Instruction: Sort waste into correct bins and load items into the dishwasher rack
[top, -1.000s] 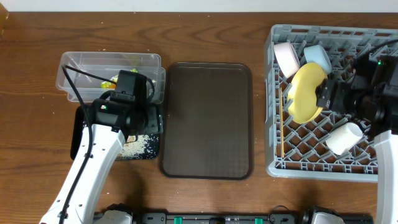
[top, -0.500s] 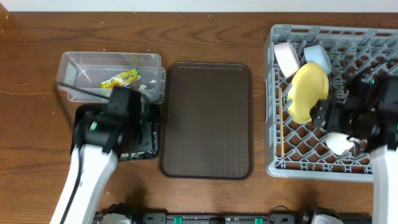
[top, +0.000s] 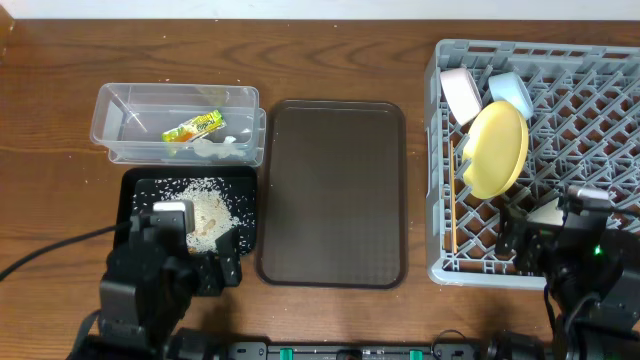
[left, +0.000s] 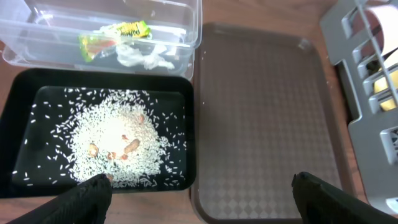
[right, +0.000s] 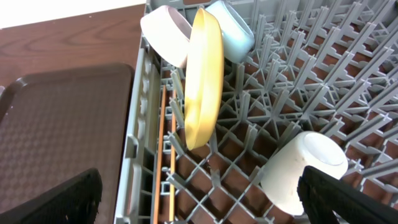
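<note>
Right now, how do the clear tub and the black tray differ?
The clear tub is see-through and deeper; the black tray is opaque and shallow. The tub holds the snack wrapper and tissue bits; the tray holds rice scraps. Both are rectangular and sit left of the brown serving tray.

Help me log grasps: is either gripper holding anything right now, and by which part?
Nothing is held. The left gripper and the right gripper are both wide open, with nothing between their jaws.
</note>
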